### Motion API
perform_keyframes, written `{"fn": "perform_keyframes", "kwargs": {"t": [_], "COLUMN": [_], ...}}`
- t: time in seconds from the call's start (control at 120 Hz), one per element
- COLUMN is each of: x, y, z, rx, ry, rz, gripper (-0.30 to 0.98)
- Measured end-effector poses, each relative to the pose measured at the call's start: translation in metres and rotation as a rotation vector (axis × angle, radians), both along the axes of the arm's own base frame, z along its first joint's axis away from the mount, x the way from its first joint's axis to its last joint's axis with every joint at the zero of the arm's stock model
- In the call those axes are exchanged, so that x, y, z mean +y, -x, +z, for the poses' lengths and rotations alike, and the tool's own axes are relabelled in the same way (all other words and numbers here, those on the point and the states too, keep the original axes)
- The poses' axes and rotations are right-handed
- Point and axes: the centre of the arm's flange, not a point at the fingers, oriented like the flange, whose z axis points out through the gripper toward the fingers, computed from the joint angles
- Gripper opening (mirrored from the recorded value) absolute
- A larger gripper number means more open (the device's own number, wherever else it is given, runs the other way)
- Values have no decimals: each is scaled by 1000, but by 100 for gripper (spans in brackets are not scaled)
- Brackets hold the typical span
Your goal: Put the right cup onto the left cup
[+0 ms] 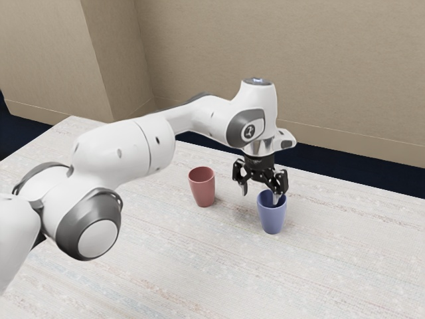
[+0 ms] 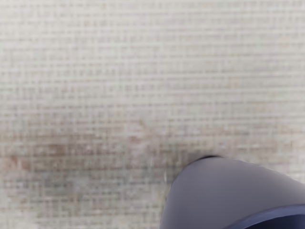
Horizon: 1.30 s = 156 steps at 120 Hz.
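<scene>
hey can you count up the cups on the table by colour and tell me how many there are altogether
Red cup: 1
Blue cup: 1
Total: 2

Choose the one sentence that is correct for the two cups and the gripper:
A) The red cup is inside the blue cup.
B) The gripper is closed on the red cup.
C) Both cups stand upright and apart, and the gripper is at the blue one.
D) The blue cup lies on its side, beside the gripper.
C: the red cup stands apart from the blue cup, and the open gripper is at the blue cup's mouth.
</scene>
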Motion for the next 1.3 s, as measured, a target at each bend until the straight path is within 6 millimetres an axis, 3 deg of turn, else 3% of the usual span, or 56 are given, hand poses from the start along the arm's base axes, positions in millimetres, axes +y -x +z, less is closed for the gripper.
{"fn": "perform_keyframes", "kwargs": {"t": [0.067, 0.25, 0.35, 0.7, 0.925, 1.092, 1.3], "x": [1, 1, 0, -4, -4, 9, 21], "y": [-1, -1, -1, 0, 2, 7, 20], "z": [-2, -2, -2, -1, 27, 83, 130], "rx": [-2, -7, -8, -11, -36, -89, -119], "ry": [-1, 0, 1, 1, 4, 1, -5], "rz": [1, 4, 7, 16, 19, 32, 41], "gripper": [62, 23, 9, -7, -9, -10, -10]}}
